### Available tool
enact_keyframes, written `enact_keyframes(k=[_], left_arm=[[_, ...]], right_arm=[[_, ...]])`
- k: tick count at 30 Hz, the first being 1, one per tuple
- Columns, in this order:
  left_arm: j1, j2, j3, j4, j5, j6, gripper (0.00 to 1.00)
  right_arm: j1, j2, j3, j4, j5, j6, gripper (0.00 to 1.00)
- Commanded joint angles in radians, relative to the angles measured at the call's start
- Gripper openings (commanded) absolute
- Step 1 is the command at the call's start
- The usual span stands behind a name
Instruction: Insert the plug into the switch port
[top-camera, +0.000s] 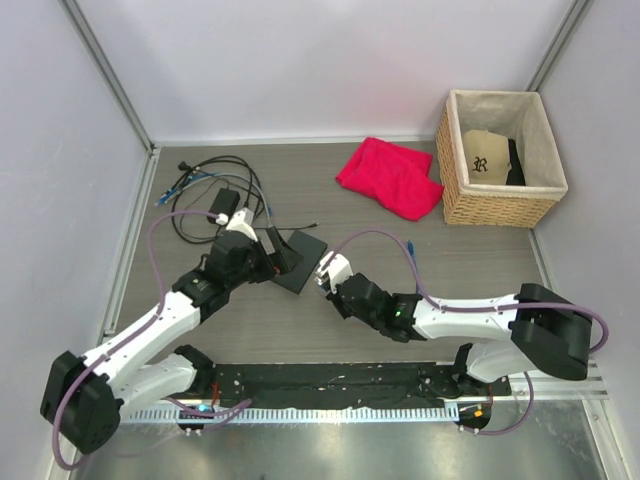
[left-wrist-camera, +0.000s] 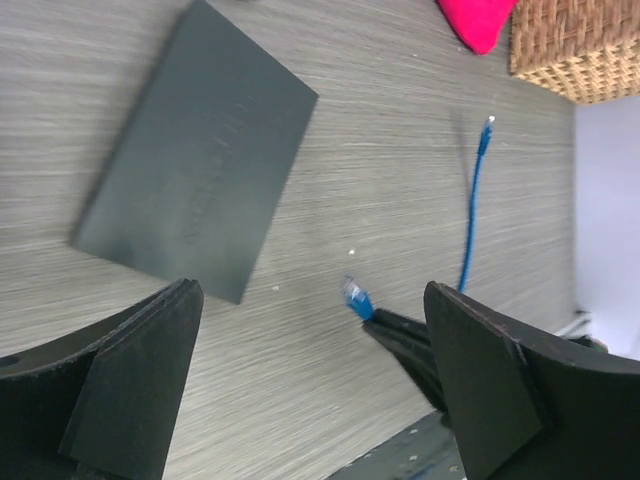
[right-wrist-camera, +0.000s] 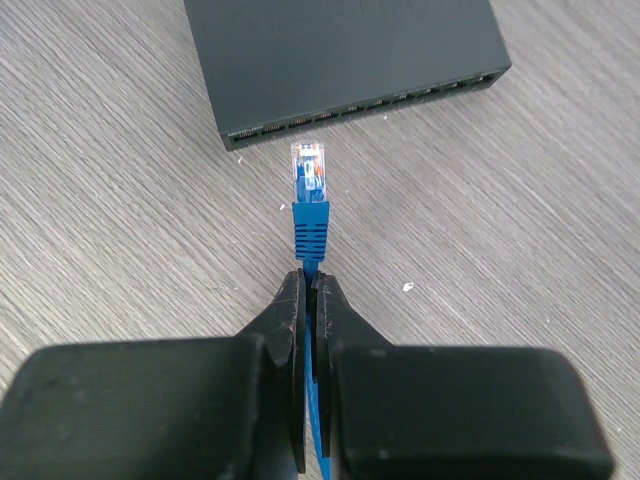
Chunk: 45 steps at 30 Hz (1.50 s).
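Note:
The switch (top-camera: 300, 258) is a flat dark box lying on the wooden table between the two arms. Its row of ports (right-wrist-camera: 370, 105) faces the right wrist camera. My right gripper (right-wrist-camera: 309, 275) is shut on the blue cable just behind the plug (right-wrist-camera: 309, 170). The plug's clear tip points at the port edge, a small gap short of it. From the left wrist, the switch (left-wrist-camera: 200, 160) lies ahead and the plug (left-wrist-camera: 355, 296) shows between the fingers. My left gripper (left-wrist-camera: 312, 300) is open and holds nothing, next to the switch's left side (top-camera: 265, 248).
The blue cable (left-wrist-camera: 472, 220) trails off to the right across the table, its far end loose (top-camera: 411, 247). A red cloth (top-camera: 390, 175) and a wicker basket (top-camera: 500, 205) sit at the back right. Black cords with a power brick (top-camera: 225, 205) lie at the back left.

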Motion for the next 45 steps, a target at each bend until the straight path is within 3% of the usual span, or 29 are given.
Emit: enact_keyframes(k=[1, 11, 21, 31, 37, 41, 45], left_arm=[[-0.031, 0.066, -0.025, 0.262, 0.068, -0.116, 0.96], [-0.089, 0.252, -0.018, 0.433, 0.058, -0.137, 0.77], [-0.126, 0.276, -0.046, 0.477, 0.060, -0.179, 0.47], [-0.152, 0.278, -0.063, 0.482, 0.034, -0.188, 0.42], [-0.157, 0.269, -0.060, 0.488, 0.032, -0.189, 0.24], [-0.160, 0.264, -0.064, 0.491, 0.031, -0.189, 0.02], [-0.160, 0.256, -0.078, 0.506, 0.028, -0.197, 0.00]], right_arm=[[-0.004, -0.070, -0.041, 0.180, 0.012, -0.029, 0.01], [-0.039, -0.142, -0.094, 0.237, -0.068, 0.006, 0.01], [-0.082, -0.158, -0.122, 0.263, -0.104, 0.044, 0.01], [-0.090, -0.173, -0.133, 0.281, -0.123, 0.063, 0.01], [-0.093, -0.187, -0.140, 0.280, -0.126, 0.071, 0.01], [-0.097, -0.182, -0.139, 0.283, -0.147, 0.074, 0.01], [-0.117, -0.193, -0.153, 0.312, -0.173, 0.083, 0.06]])
